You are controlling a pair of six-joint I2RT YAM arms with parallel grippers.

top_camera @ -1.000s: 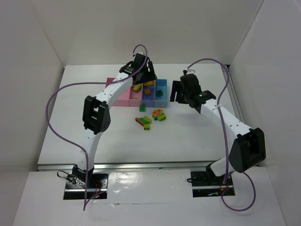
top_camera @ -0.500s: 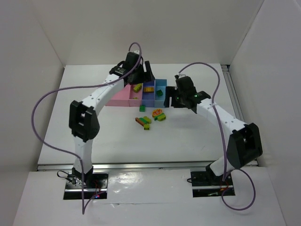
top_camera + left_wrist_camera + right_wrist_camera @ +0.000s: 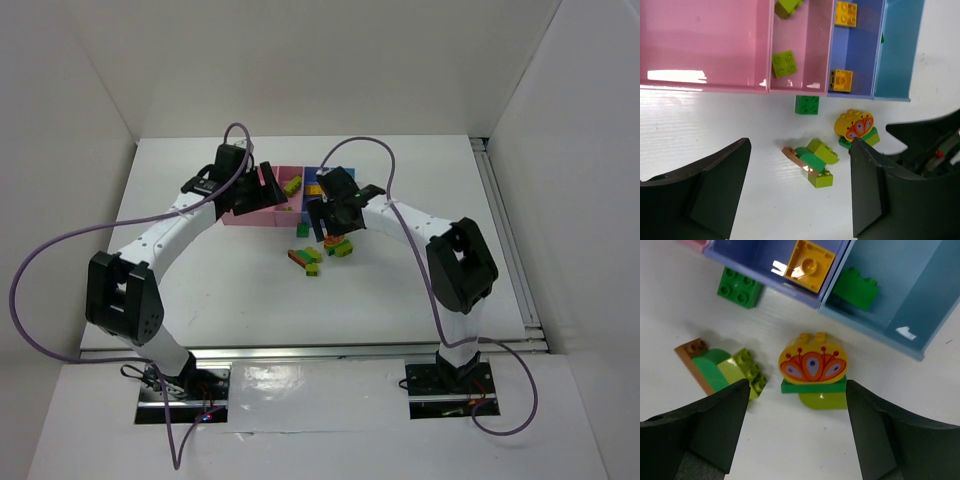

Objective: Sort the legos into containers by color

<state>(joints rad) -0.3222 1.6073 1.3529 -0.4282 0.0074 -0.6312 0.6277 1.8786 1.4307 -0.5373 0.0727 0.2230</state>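
Lego flower brick (image 3: pixel 813 365), likely light and rigid, sat below the open right pincer (image 3: pixel 794 390), best pinched across its flat faces.

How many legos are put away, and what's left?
Five are sorted: two yellow-green bricks in the narrow pink bin, two orange-yellow bricks in the blue-purple bin, one green brick in the light blue bin. Nothing is held: left gripper and right gripper are open, the right above the flower piece. Unsorted: it, a square green brick, a mixed cluster.
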